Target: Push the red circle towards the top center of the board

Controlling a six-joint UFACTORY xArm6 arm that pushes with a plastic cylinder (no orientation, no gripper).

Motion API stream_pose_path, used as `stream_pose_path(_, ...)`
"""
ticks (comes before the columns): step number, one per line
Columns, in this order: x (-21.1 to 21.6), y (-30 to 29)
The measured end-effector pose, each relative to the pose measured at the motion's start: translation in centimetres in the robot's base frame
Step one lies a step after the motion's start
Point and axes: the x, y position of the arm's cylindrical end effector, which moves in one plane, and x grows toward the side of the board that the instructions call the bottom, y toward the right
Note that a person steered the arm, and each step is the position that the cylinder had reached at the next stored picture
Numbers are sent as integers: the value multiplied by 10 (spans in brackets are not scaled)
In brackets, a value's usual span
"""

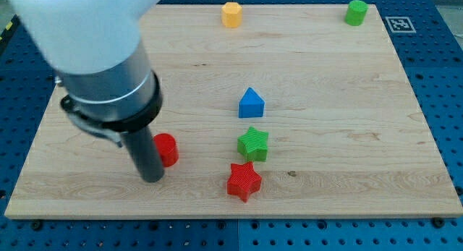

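The red circle (167,149) sits on the wooden board (333,135) at the lower left, partly hidden by my rod. My tip (151,178) rests on the board just left of and slightly below the red circle, touching or nearly touching it. The arm's grey body covers the view's upper left.
A red star (244,181) lies at the bottom centre, a green star (253,144) just above it, and a blue house-shaped block (251,103) above that. A yellow block (231,14) stands at the top centre edge. A green cylinder (356,12) stands at the top right.
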Motion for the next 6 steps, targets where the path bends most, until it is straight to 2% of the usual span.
stream_pose_path(2,-34,26)
stream_pose_path(5,-58,-38)
stream_pose_path(6,-67,-28)
